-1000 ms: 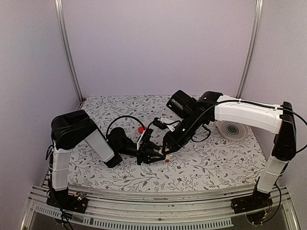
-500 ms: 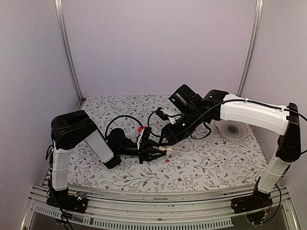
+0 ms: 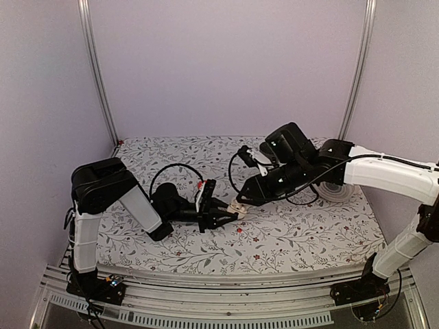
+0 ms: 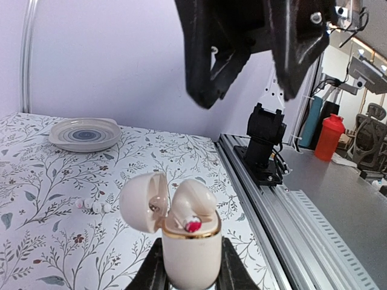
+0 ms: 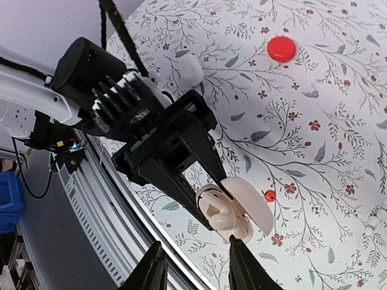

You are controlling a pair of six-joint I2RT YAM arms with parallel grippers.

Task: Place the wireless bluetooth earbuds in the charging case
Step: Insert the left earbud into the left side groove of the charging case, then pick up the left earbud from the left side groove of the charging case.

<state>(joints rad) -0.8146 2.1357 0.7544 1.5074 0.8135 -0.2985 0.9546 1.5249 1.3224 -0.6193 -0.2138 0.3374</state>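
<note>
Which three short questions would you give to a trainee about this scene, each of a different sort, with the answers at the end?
1. True or false: the left gripper holds the charging case with its lid closed.
2. Choose one. The right gripper is: A) open and holding nothing; B) shut on the case; C) out of sight in every view.
3. Short answer: what colour is the flat round disc?

Key
1. False: the lid stands open.
2. A.
3. Red.
</note>
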